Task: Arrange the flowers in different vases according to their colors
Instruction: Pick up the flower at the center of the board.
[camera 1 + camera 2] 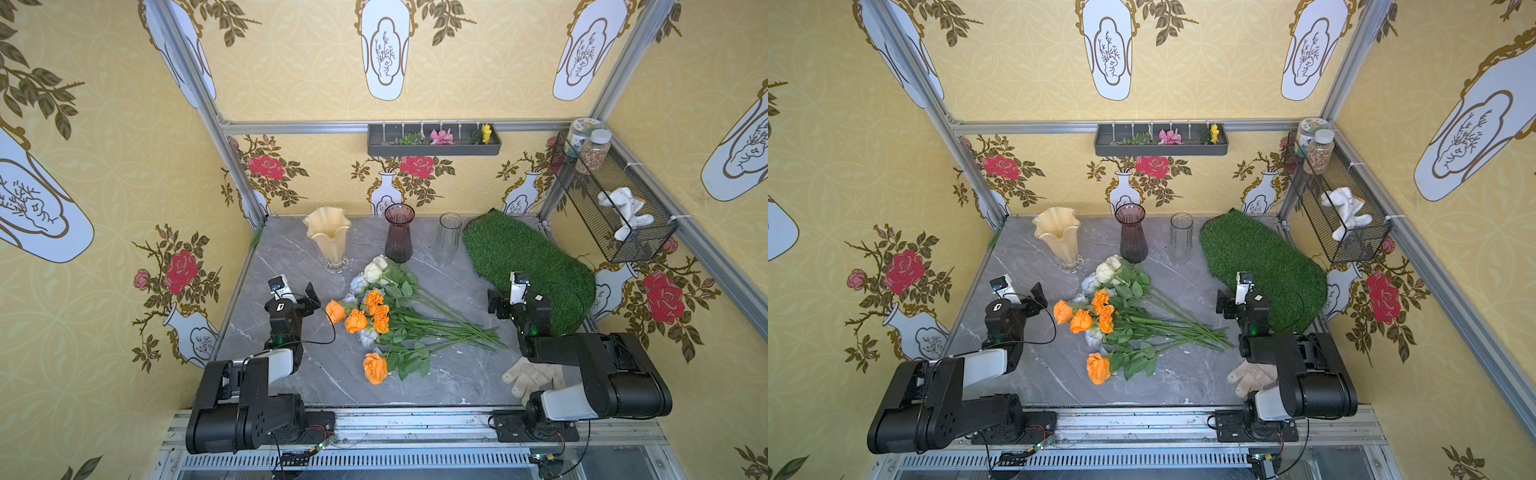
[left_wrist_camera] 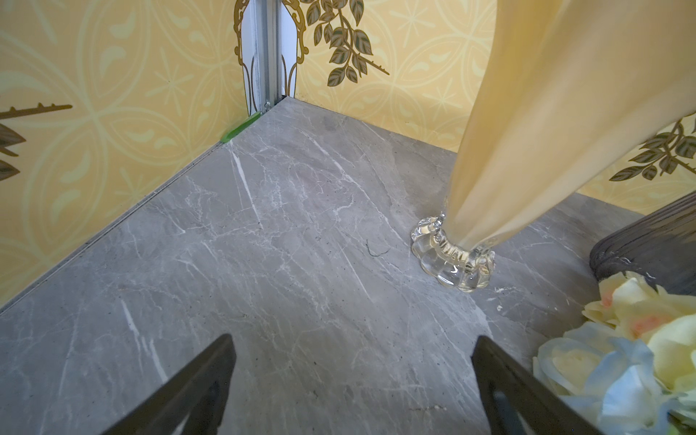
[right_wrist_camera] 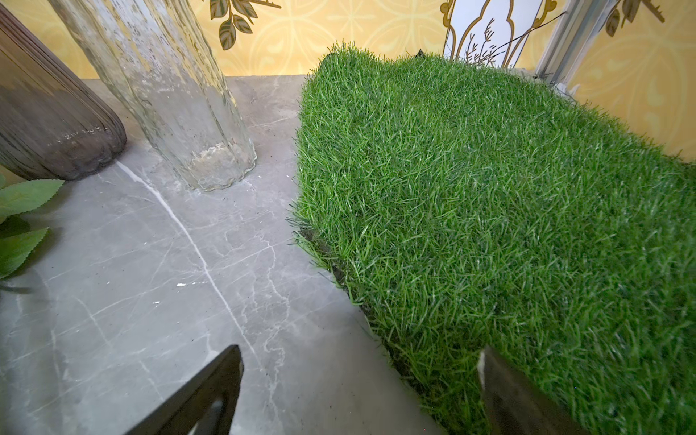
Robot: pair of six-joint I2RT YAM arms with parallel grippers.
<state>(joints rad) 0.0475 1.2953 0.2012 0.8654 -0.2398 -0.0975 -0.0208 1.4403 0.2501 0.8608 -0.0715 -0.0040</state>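
Observation:
The flowers lie in a heap mid-table with their stems pointing right: orange roses [image 1: 356,321], marigolds [image 1: 376,307], cream-white roses [image 1: 374,270] and pale blue ones [image 1: 358,284]. One orange rose [image 1: 375,368] lies nearer the front. At the back stand three empty vases: cream-yellow [image 1: 328,235], dark purple [image 1: 399,232] and clear glass [image 1: 449,237]. My left gripper [image 2: 354,341] hovers open over bare table, left of the heap and near the cream vase's foot [image 2: 452,260]. My right gripper [image 3: 360,351] is open and empty at the edge of the grass mat.
A green grass mat [image 1: 528,266] covers the back right of the marble table [image 1: 291,257]. A pale glove [image 1: 530,376] lies at the front right, by the right arm. A wire basket [image 1: 615,199] and a wall tray [image 1: 434,149] hang above the table.

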